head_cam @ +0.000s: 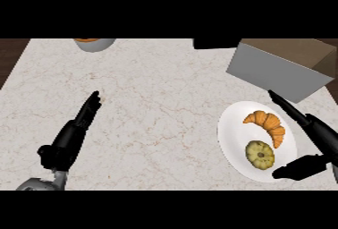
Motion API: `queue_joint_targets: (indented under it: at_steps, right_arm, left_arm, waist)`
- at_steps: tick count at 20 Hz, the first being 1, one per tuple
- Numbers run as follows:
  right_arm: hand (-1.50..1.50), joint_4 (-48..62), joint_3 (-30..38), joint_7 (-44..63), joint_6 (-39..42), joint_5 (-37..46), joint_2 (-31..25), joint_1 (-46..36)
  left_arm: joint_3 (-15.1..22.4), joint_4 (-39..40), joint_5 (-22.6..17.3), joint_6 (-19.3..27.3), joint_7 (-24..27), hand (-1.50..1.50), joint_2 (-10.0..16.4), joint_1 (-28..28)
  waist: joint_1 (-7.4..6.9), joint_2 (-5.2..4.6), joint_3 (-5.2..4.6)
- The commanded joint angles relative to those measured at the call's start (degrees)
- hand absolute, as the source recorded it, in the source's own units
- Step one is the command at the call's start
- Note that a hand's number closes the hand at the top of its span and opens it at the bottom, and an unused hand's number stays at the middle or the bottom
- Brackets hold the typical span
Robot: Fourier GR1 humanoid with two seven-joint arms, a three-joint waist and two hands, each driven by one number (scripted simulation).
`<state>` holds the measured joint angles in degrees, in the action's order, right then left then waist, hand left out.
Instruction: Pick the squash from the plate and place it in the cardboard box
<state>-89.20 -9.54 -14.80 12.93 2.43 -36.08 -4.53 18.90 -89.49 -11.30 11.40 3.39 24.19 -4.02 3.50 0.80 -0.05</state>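
— What is the right hand (323,138) doing?

— It is hanging over the right rim of the plate (234,129), fingers lying straight and spread wide from the thumb, pinching nothing. The thumb is poking in over the plate's lower right edge.

— And the squash (260,154)?

— One squash is sitting on the plate's lower half, just left of that thumb, with nothing gripping it. One croissant (269,125) is lying just above it on the same plate.

— How many boxes?

— One cardboard box (284,71) is standing up and right of the plate, near its rim; the straight fingertips are pointing at it.

— The other hand?

— The left hand (73,134) is resting well left of the plate, fingers straight and together, holding nothing. One bowl (94,43) is peeking in far up and left of the plate, at the back of the counter (165,112).
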Motion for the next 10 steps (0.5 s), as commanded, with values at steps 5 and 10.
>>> queue_joint_targets:
  at_steps: [5, 10]
  right_arm:
    - [-1.50, -4.71, -1.22, -22.88, -10.27, 24.82, -15.16, 5.74]
    - [-1.50, -12.94, 6.00, -22.14, -11.01, 25.59, -22.24, 16.11]
  left_arm:
    - [3.69, -0.02, 1.99, -1.74, -3.40, 0.00, -1.17, -4.26]
    - [2.49, -0.73, 1.27, -4.72, -5.06, 0.00, -0.28, -5.24]
  waist:
    - [0.28, -0.27, 0.24]
    - [-1.29, -0.30, 0.02]
